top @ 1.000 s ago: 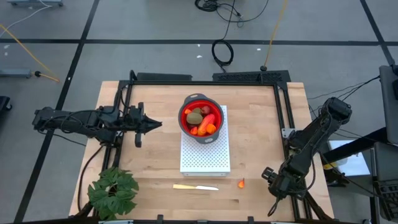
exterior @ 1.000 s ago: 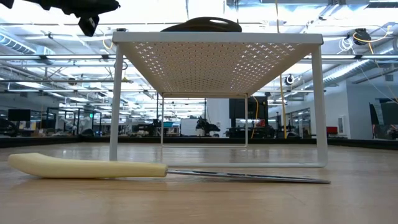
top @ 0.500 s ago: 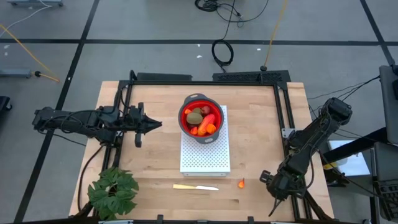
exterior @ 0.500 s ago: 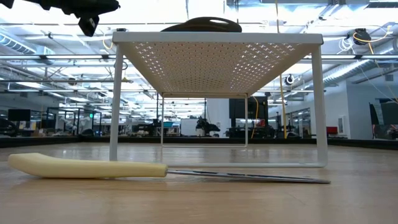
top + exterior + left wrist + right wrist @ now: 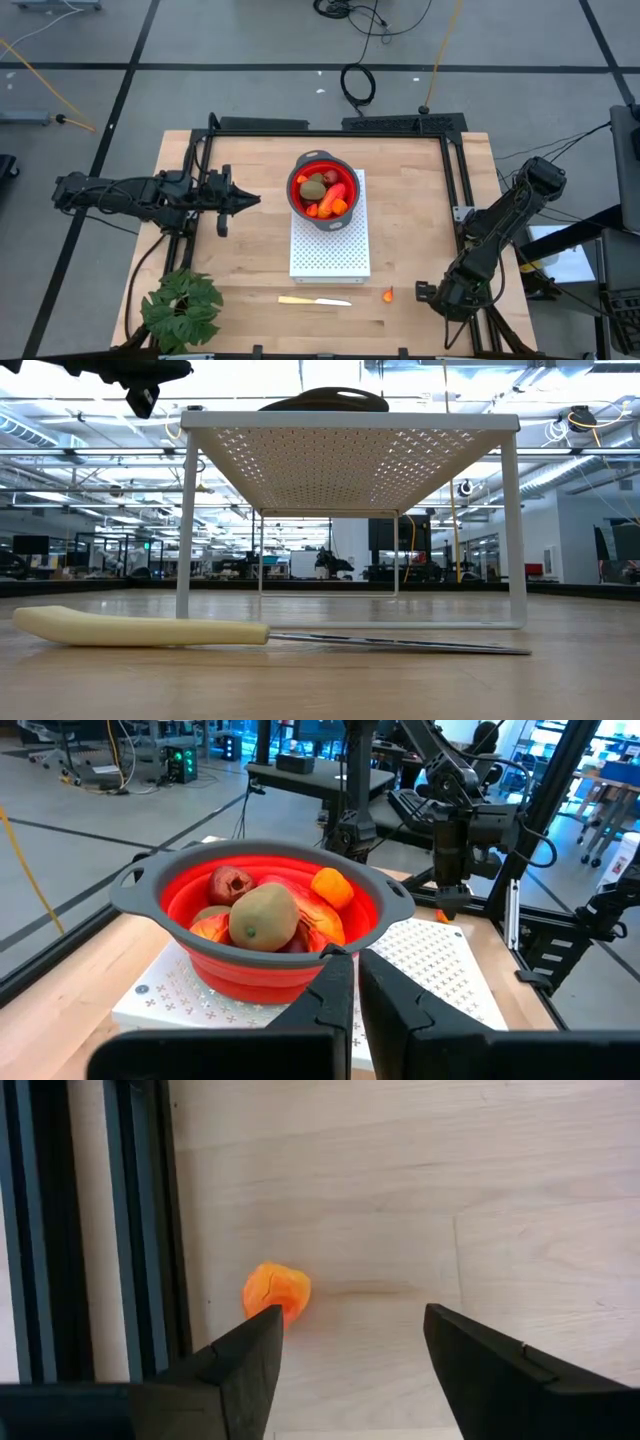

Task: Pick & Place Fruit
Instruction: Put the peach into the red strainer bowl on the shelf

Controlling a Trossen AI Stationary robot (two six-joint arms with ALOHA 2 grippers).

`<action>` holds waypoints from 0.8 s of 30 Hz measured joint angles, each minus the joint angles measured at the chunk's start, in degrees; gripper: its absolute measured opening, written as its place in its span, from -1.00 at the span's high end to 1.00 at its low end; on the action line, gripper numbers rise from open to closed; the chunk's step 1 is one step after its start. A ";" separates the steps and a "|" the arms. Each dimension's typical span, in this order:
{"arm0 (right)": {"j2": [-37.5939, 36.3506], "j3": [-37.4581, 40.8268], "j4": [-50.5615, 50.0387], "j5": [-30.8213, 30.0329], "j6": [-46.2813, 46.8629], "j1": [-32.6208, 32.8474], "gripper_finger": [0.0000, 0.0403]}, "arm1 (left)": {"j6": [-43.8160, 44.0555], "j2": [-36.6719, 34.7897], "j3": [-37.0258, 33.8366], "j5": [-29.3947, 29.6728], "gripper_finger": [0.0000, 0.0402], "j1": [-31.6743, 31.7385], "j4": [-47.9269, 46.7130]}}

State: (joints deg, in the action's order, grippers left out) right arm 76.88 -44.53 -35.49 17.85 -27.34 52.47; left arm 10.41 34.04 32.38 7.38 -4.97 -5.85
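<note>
You are on the last loose piece. The bowl [image 5: 322, 190] on the white rack [image 5: 330, 255] already holds most of the fruit [image 5: 262, 915]: an olive-brown oval, a dark red ball, orange and red pieces heaped together. One small orange bit [image 5: 388, 295] lies alone on the table [image 5: 250, 250], near the front edge, with the knife [image 5: 314, 300] lying just to its left.

Your right gripper [image 5: 428, 292] is at the table's front right corner, near that bit, with its fingers [image 5: 240, 1365] spread wide and nothing between them. In the right wrist view the bit [image 5: 276, 1292] sits just ahead of one fingertip, off to that finger's side, not centred in the gap. So the step in hand looks like the approach for a grasp, not the grasp itself.

Next, I judge you need to shift the gripper sideways so the bit falls midway between the fingers, then advance until both tips pass it, and only then squeeze. The piece is tiny and rounded; a finger that lands on it off-centre will likely flick it away toward the dark rail beside it.

Your left gripper [image 5: 252, 200] waits beside the bowl, fingers [image 5: 335, 1000] clenched on nothing, tips pointing at the bowl's rim. Leave it there.
</note>
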 joint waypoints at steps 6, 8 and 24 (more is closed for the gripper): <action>0.00 0.00 0.29 -0.04 -1.06 0.00 -0.18 | 0.03 0.00 0.00 0.02 0.89 0.00 -0.06; 0.00 0.00 0.51 0.23 -0.94 0.00 -0.18 | 0.04 0.00 0.00 0.02 0.89 0.00 -0.06; 0.05 1.73 2.21 3.19 2.50 -10.12 -0.18 | 0.37 0.00 0.00 0.02 0.89 0.00 -0.10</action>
State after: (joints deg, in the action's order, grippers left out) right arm 76.93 -42.81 -33.27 21.04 -24.84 42.34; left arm 10.79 34.04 32.38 7.40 -4.97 -5.96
